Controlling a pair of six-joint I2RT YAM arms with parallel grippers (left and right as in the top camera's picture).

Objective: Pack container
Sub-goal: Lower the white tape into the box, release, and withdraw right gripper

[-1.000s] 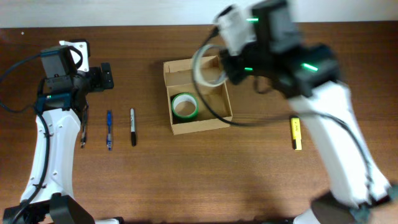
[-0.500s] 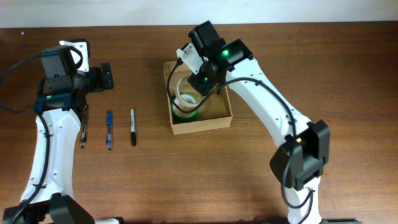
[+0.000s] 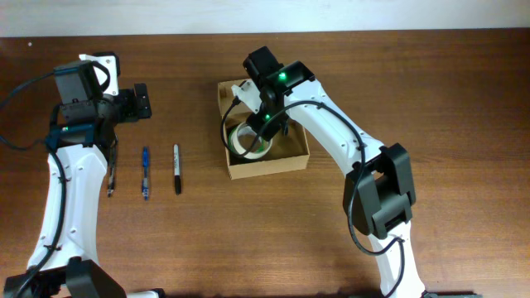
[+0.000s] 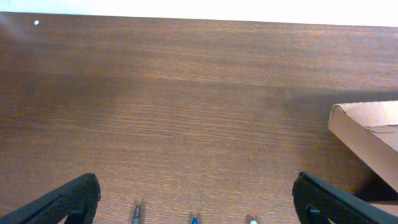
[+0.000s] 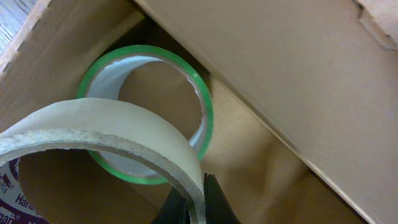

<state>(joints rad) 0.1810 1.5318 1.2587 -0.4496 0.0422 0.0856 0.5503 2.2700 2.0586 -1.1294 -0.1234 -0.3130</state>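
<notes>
Even bright light, soft shadows

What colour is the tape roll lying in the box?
The roll is green; right wrist view.

White shells and black joints make up the left arm (image 3: 62, 178), at nine o'clock, and the right arm (image 3: 331, 124), at three. Black cables (image 3: 21, 88) trail both; the left hand (image 4: 194, 183) is black.

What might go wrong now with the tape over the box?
The beige tape roll hangs partly over the green tape roll, so it may land on top, not beside it.
The right tool pinches only the roll's thin wall, so it might slip or tip against the box.
</notes>
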